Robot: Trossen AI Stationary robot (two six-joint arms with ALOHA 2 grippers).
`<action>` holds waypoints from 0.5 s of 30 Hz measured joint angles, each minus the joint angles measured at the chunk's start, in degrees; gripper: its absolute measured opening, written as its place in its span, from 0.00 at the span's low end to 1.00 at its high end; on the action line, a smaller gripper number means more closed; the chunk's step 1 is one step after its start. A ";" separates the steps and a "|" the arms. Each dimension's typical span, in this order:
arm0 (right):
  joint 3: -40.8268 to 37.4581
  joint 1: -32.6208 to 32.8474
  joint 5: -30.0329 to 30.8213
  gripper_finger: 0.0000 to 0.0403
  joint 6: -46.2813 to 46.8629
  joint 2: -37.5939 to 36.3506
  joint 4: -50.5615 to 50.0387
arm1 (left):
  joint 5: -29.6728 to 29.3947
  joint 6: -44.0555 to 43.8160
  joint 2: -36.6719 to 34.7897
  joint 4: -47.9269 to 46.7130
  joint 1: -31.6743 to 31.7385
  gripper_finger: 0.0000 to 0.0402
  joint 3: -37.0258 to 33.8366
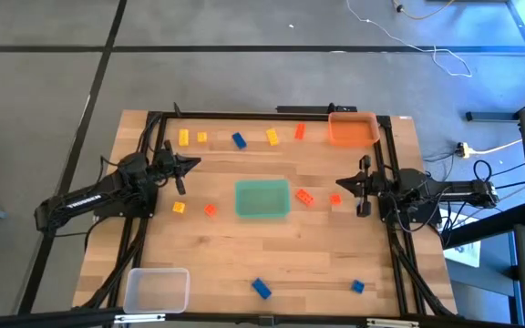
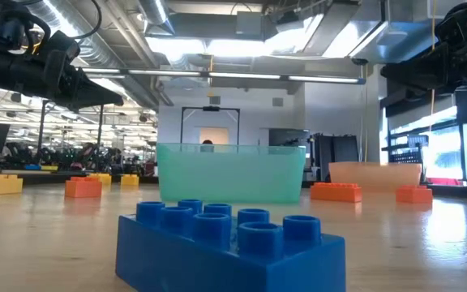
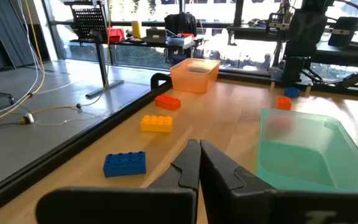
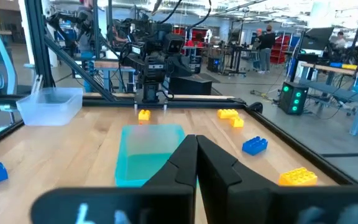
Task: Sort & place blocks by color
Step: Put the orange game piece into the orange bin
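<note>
Eleven blocks (image 1: 238, 139) around green tray (image 1: 262, 199)

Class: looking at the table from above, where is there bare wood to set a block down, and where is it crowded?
Free: the wood between the green tray, the clear tray and the near blue blocks. Crowded: the far edge, a row of blocks leading to the orange tray.

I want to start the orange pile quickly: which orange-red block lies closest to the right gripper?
The small orange-red block just beside the right gripper, nearer than the larger one by the green tray.
</note>
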 joint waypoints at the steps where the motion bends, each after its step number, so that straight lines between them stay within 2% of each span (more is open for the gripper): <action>1: 0.00 0.00 0.00 0.03 0.48 0.00 0.00 | 0.00 -0.01 0.00 -0.01 0.00 0.00 -0.01; 7: 0.00 0.01 1.30 0.03 1.25 0.02 0.02 | 0.00 -0.01 -0.02 -0.02 0.00 0.00 0.00; 15: 3.02 0.02 12.63 0.01 2.99 1.33 -2.01 | -0.02 -0.01 -0.02 -0.02 0.00 0.00 -0.02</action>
